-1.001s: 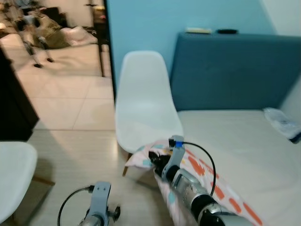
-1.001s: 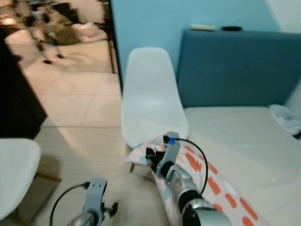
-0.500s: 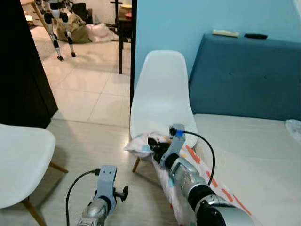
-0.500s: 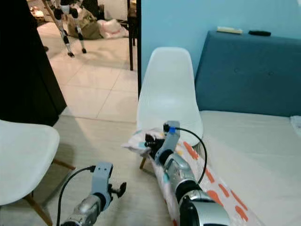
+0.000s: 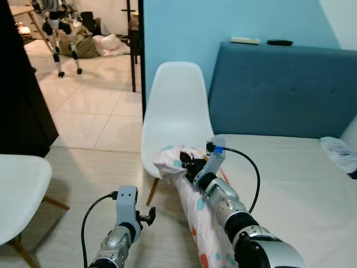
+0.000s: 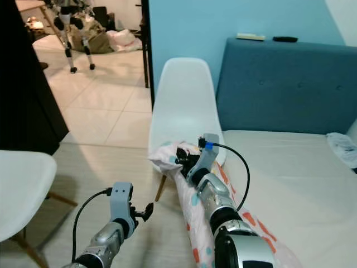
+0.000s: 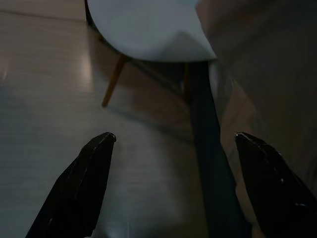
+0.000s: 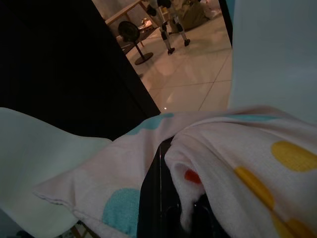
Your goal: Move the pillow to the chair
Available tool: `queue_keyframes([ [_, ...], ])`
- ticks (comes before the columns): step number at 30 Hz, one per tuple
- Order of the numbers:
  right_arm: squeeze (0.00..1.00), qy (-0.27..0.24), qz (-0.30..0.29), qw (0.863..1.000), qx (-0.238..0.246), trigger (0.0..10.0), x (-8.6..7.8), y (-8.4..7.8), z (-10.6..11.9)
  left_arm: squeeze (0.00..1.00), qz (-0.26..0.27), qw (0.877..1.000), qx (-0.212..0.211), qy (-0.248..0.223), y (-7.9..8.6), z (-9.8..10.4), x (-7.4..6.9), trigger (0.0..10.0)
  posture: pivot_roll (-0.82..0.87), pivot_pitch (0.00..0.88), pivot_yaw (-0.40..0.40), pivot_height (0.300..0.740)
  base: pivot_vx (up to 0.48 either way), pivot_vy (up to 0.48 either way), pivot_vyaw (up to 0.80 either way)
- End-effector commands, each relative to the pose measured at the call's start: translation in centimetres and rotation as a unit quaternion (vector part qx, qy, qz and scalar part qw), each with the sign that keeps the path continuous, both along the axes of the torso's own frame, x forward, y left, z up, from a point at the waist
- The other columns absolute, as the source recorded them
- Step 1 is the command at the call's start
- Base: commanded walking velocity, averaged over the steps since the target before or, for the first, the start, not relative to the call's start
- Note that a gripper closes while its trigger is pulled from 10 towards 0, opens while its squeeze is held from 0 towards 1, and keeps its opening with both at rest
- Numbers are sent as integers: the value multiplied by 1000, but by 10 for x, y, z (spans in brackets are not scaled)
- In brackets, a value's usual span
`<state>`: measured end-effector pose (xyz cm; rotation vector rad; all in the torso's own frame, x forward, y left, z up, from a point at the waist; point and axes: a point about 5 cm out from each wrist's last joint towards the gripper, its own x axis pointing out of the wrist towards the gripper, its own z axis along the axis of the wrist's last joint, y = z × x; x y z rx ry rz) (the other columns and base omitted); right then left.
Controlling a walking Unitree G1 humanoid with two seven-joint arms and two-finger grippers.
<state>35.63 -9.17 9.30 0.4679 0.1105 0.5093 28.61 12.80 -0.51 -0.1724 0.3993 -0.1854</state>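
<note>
My right gripper (image 5: 192,164) held the pillow (image 5: 189,218) by its end, its length trailing toward 6 o'clock; the chair (image 5: 175,120) seat lay at 12; my left gripper (image 7: 171,144) hung wide open.

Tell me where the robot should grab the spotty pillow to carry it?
Best by a corner, from the end near the white plastic chair. The soft white pillow with coloured dots bunches easily there, and the right pincer is already shut on that gathered corner. The left pincer hangs open over the floor.
</note>
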Motion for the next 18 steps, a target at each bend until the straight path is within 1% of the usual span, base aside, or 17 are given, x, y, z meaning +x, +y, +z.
queue_keyframes([
  [1, 0, -54, -2, 999, -1, 10000, 10, 3, 25, 0, 15, 1000, -4, -18, 10, 6, 6, 10000, 108, 0, -82, 740, 0, 0, 0],
  [7, 0, -69, -5, 998, 5, 10000, 14, 2, 34, 0, 23, 999, -10, -42, 14, 14, 12, 10000, 110, 0, -83, 740, 0, 0, 0],
  [10, 0, -82, -5, 997, 11, 10000, 16, 2, 41, 0, 30, 998, -15, -59, 16, 21, 17, 10000, 110, 0, -85, 740, 264, 0, 0],
  [11, 0, -96, -3, 995, 11, 10000, 18, 3, 48, 0, 31, 996, -18, -76, 16, 28, 22, 10000, 109, 0, -85, 740, 307, 0, 0],
  [13, 0, -102, -2, 995, 10, 10000, 19, 3, 51, 0, 31, 996, -19, -84, 16, 31, 24, 10000, 109, 0, -86, 740, 307, 0, 0],
  [14, 0, -113, -3, 994, 6, 10000, 20, 3, 56, 0, 29, 994, -23, -99, 16, 37, 28, 10000, 108, 0, -87, 740, 330, 0, 0],
  [18, 0, -129, -13, 992, -3, 10000, 24, -2, 65, 0, 24, 991, -29, -125, 13, 48, 35, 10000, 109, 0, -87, 740, 333, 0, 0],
])
